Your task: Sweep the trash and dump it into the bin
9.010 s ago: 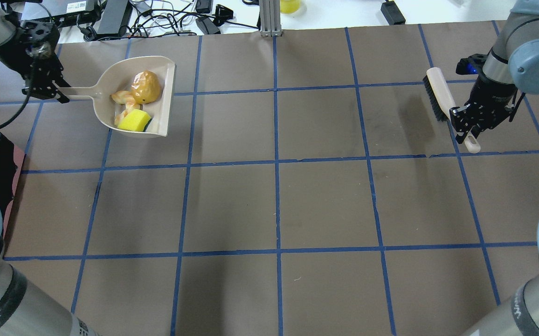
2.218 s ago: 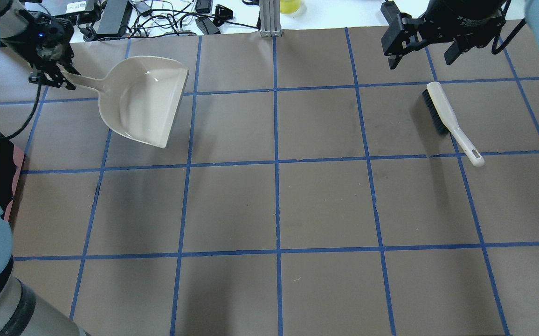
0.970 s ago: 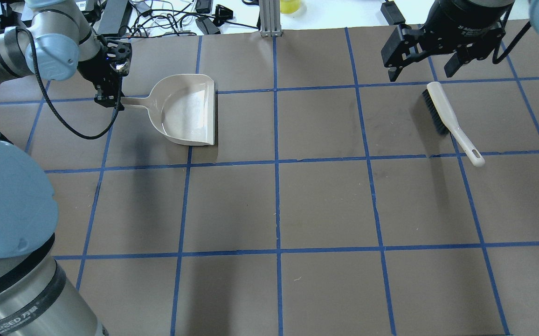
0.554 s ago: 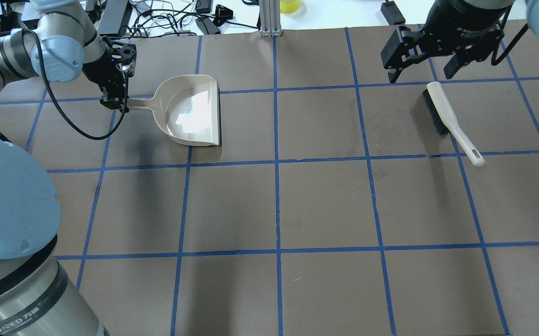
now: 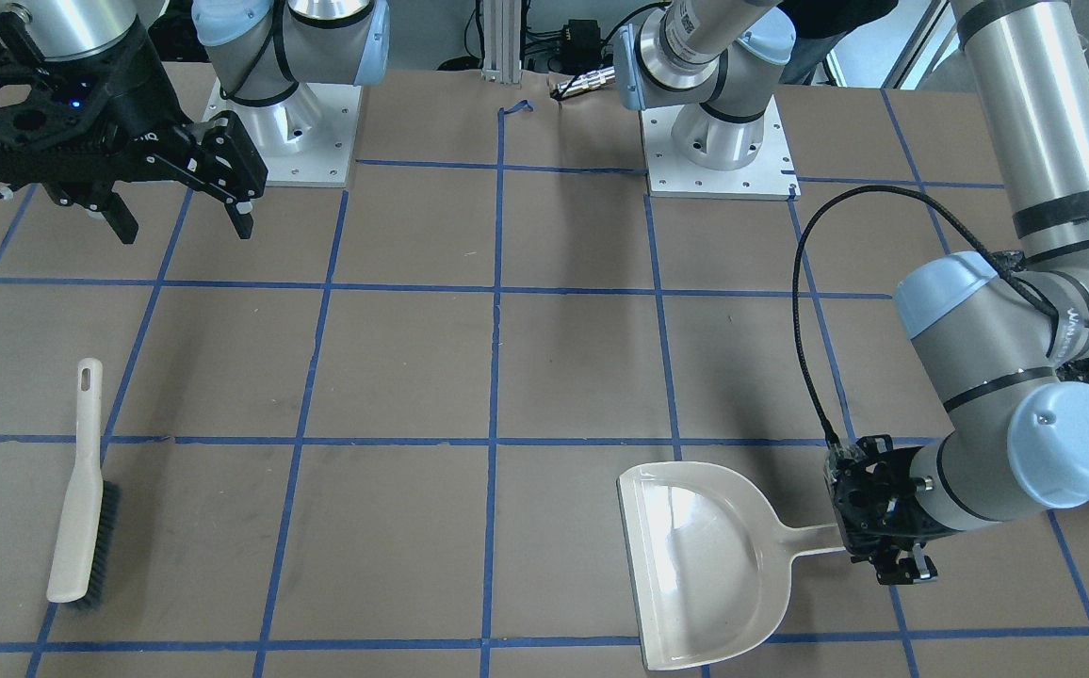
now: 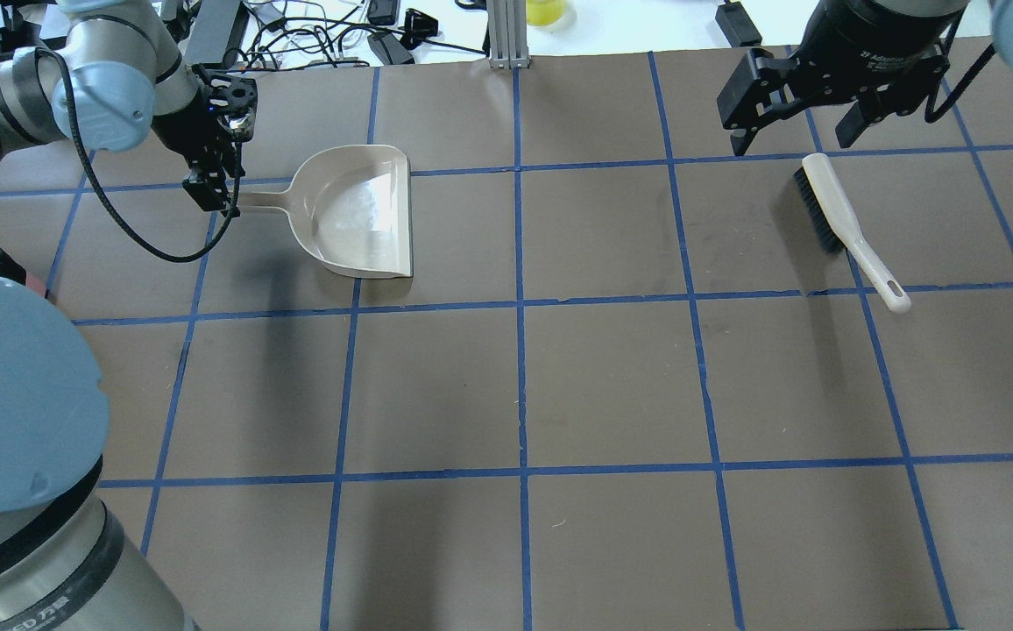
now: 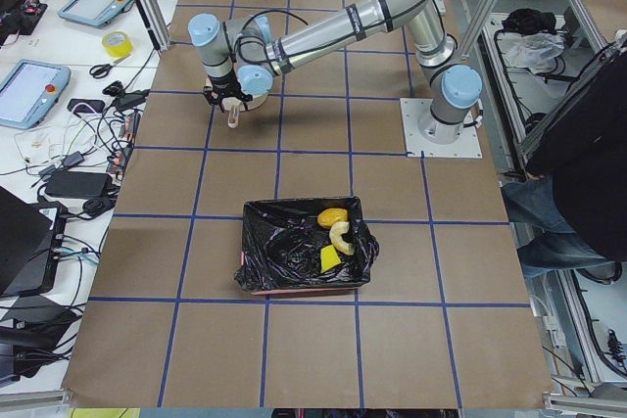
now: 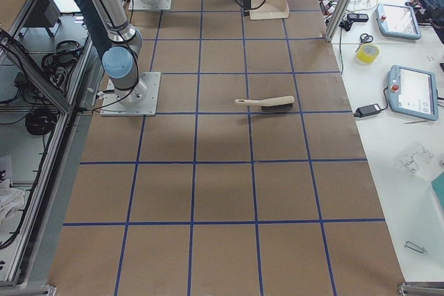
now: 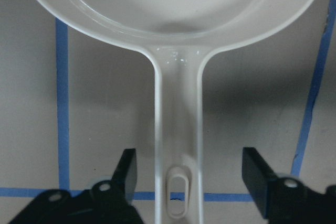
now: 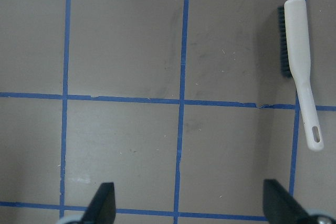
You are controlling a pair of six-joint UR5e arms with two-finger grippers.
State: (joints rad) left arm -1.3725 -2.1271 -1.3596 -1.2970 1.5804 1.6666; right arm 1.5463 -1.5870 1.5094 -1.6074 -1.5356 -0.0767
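While the left gripper point(image 9: 189, 165) stands with its jaws spread on either side of the beige dustpan's point(image 6: 357, 219) handle, a gap showing on each side in the wrist view, the trash sits in the bin point(image 7: 269, 247) at the table's point(image 6: 612, 377) 9 o'clock edge as seen from overhead. In the view from the left end, the glossy amber lump point(image 7: 331, 215), the pale orange peel point(image 7: 340, 235) and the yellow-green wedge point(image 7: 330, 259) lie together in the 3 o'clock half of the black bag. The lump is farthest from the camera and the wedge nearest. Seen from overhead, the dustpan rests on the table at about 10 o'clock, its handle pointing to 9 and its open lip to 3. At about 2 o'clock the brush point(image 6: 832, 203) lies on its side, bristles toward 9 o'clock, handle trailing toward 5. The right gripper point(image 6: 793, 138) hangs above the table just beyond the brush head toward 12 o'clock, jaws wide apart and holding nothing.
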